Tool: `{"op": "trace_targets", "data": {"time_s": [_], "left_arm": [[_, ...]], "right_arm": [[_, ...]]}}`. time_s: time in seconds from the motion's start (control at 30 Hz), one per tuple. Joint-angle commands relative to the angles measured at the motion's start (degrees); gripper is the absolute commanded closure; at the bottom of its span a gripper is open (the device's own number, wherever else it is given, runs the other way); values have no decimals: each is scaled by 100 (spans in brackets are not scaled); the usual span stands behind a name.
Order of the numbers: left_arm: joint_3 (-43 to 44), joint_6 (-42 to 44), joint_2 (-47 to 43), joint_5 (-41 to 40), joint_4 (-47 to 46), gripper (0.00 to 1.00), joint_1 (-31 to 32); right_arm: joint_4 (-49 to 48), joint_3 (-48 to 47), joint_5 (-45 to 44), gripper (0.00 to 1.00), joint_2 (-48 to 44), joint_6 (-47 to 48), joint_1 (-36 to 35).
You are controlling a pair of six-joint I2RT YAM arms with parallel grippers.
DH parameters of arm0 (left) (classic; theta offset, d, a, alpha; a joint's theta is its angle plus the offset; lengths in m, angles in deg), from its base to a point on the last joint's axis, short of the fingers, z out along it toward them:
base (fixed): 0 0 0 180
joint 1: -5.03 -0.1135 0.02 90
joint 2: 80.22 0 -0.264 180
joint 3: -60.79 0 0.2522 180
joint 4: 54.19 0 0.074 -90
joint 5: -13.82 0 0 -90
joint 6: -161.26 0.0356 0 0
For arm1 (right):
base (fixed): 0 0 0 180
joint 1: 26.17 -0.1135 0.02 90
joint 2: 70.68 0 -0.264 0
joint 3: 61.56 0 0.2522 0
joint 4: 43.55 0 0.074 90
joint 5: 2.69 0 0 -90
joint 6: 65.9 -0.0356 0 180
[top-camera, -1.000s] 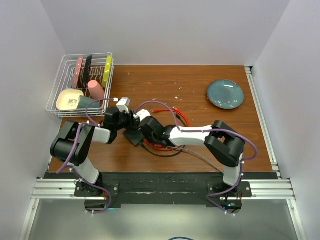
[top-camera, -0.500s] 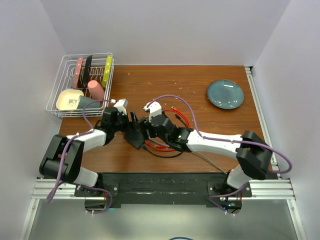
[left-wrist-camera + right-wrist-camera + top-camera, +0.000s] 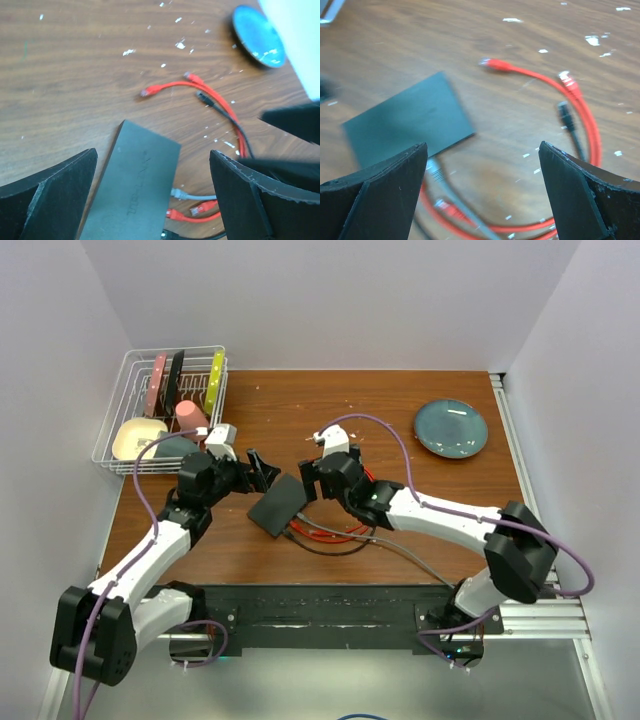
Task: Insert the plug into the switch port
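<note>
Both claws are spread wide open, nothing gripped. The left claw (image 3: 262, 470) is hung just off the far left side of the black box (image 3: 277, 505), and in its wrist view the fingers (image 3: 47, 197) are seen on either side of the box with a clear gap. The right claw (image 3: 308, 480) is parked just off the box's far right corner, fingers (image 3: 587, 197) equally released. The box is laid flat and skewed on the table (image 3: 400, 390), near its middle. The switch port itself can't be picked out; only the near right edge of the box is shown, where a grey cable (image 3: 180, 193) and a red cable (image 3: 176, 214) are already pushed in. Beyond the box, three free ends are left lying on the wood: a red plug (image 3: 146, 92), a second red plug (image 3: 190, 76) and a black plug (image 3: 201, 96), none touching the box. Which one is meant can't be told. A plate (image 3: 451, 427) is set far right, a dish rack (image 3: 165, 405) far left.
</note>
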Motion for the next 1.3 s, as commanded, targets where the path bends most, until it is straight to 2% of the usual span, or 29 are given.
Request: {"op": "trace_targets", "data": {"time_s": [0.0, 0.23, 0.33, 0.47, 0.57, 0.87, 0.97, 1.0, 1.03, 1.07, 1.1, 1.23, 1.27], "left_arm": [[228, -44, -196, 294, -43, 0, -37], [228, 44, -196, 286, 62, 0, -37], [386, 150, -134, 268, 239, 0, -37], [263, 158, -108, 277, -25, 0, -37], [404, 229, 68, 295, 142, 0, -37], [281, 264, 323, 330, -130, 0, -37], [263, 247, 367, 356, -200, 0, -37], [263, 264, 393, 374, -200, 0, -37], [263, 273, 402, 383, -200, 0, -37], [263, 290, 419, 391, -200, 0, -37], [255, 291, 437, 374, -200, 0, -37], [237, 264, 455, 374, -253, 0, -37], [237, 238, 472, 409, -271, 0, -37]], "right_arm": [[103, -567, 157, 4, 457, 416, 352], [-81, -1471, 676, 5, 1467, 1102, 677], [172, -1989, 773, 4, 2039, 1313, 809], [191, -2325, 984, 2, 2689, 1559, 976], [244, -2528, 1054, 2, 3032, 1621, 1072], [226, -2870, 1125, 2, 3542, 1683, 1327], [226, -3011, 1274, 5, 3780, 1718, 1459], [226, -3055, 1379, 8, 3815, 1718, 1486], [226, -3064, 1440, 24, 3885, 1735, 1529], [218, -3073, 1493, 30, 3903, 1736, 1582], [235, -3099, 1616, 32, 3938, 1718, 1609], [367, -3205, 1827, 57, 4070, 1700, 1775], [376, -3205, 1810, 72, 4070, 1692, 1785]]}}
